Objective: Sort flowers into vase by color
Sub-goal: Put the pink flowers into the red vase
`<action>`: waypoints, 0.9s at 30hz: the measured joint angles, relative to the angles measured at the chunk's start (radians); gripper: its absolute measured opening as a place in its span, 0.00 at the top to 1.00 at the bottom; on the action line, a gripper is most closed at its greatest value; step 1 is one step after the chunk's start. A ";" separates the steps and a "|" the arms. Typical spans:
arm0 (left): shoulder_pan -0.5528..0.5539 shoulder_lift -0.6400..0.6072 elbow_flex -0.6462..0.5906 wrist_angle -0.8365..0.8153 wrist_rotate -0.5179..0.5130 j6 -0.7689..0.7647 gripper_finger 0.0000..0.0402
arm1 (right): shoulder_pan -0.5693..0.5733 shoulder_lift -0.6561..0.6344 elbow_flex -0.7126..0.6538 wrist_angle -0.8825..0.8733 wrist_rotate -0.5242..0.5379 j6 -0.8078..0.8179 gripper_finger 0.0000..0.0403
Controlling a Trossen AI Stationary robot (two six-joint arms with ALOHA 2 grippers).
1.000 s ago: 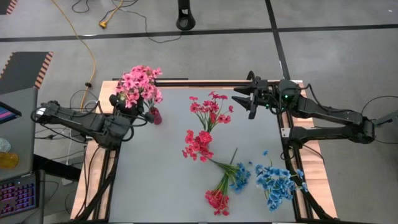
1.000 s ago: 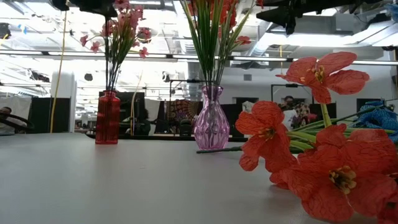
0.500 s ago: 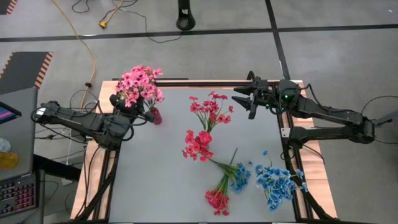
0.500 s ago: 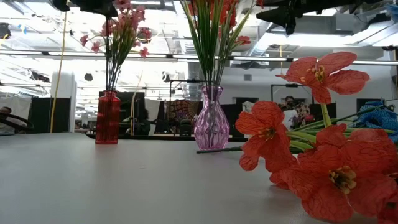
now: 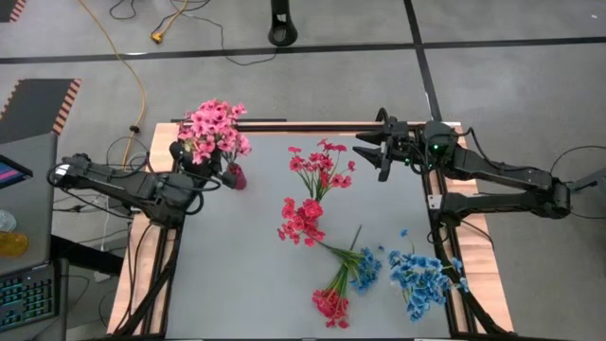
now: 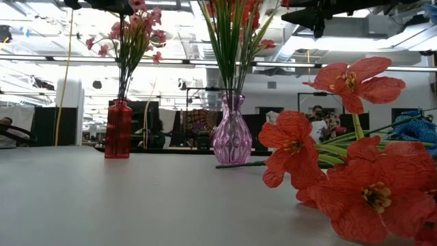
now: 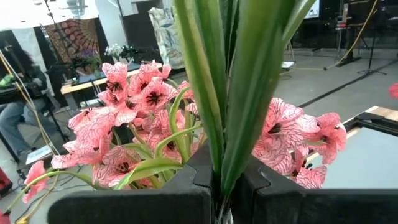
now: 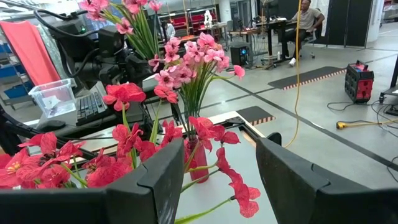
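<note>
Left hand clamped on pink flowers above red vase — right hand wide, empty, beside purple vase.

2 vases w/ sprigs at table far edge; loose flowers centre to near-right corner.

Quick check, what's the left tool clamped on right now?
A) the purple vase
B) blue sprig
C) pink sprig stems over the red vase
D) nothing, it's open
C: the left tool is shut on the green stems of the pink flowers, which stand in the red vase.
</note>
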 joint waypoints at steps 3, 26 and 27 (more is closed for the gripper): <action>0.000 0.000 0.000 -0.003 0.000 0.007 0.98 | 0.000 0.000 0.000 0.000 0.000 0.000 0.44; 0.000 0.081 0.000 -0.079 0.114 0.024 0.98 | 0.000 0.000 0.000 -0.007 0.000 0.000 0.44; 0.000 0.086 0.000 -0.079 0.113 0.010 0.98 | 0.000 0.000 0.000 -0.007 0.000 0.001 0.44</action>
